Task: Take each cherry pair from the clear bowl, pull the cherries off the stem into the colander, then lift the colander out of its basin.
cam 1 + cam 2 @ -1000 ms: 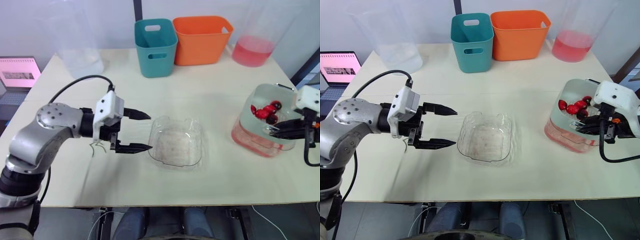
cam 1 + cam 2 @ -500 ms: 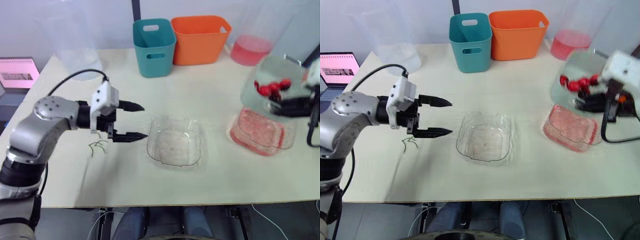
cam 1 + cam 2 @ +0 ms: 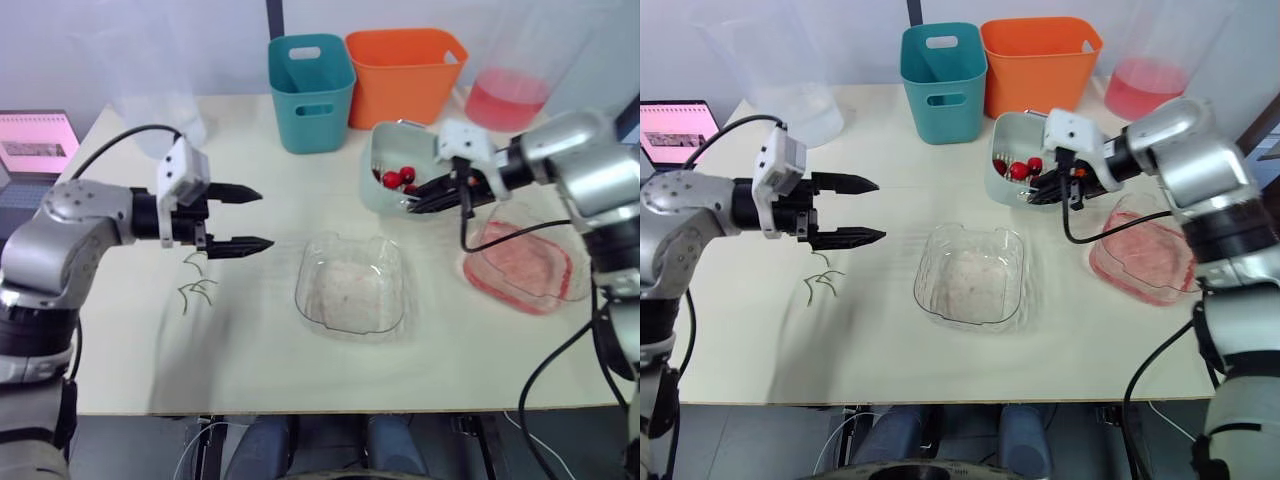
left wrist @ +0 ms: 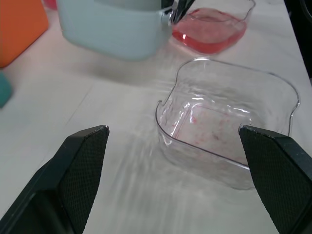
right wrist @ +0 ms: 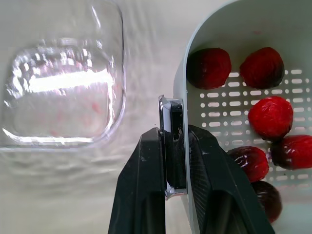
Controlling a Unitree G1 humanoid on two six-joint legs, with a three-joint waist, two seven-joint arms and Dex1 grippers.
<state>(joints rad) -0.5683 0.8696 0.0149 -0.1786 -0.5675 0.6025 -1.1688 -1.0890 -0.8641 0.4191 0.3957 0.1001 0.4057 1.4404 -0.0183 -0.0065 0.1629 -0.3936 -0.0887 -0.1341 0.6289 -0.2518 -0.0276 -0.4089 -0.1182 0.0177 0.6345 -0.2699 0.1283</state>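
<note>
**COLANDER ALOFT ON A ONE-SIDED PINCH: SPILL AND DRIP RISK**

Observing the right gripper (image 5: 173, 134) pinching the colander (image 3: 385, 203) by a small handle at its rim, fingers pressed together on that handle and the colander's wall. Finding the colander clear of its basin (image 3: 560, 295), hanging above the table (image 3: 300, 370) just beyond the clear bowl (image 3: 350, 295) and slightly to its right.

Judging the hold as lopsided: risking the colander swinging or slipping from the pinch and spilling the cherries (image 5: 265, 117) onto the table. Expecting dripping water along the way as well.

Recording the left gripper (image 3: 265, 217) spread wide and empty, hovering left of the clear bowl. Noting bare stems (image 3: 195, 290) lying on the table, also left of the clear bowl. Logging a teal bin (image 3: 312, 90) and an orange bin (image 3: 405, 75) standing beyond the clear bowl, near the colander's far side and likely obstructing travel that way. Seeing no cherry pairs remaining in the clear bowl.
</note>
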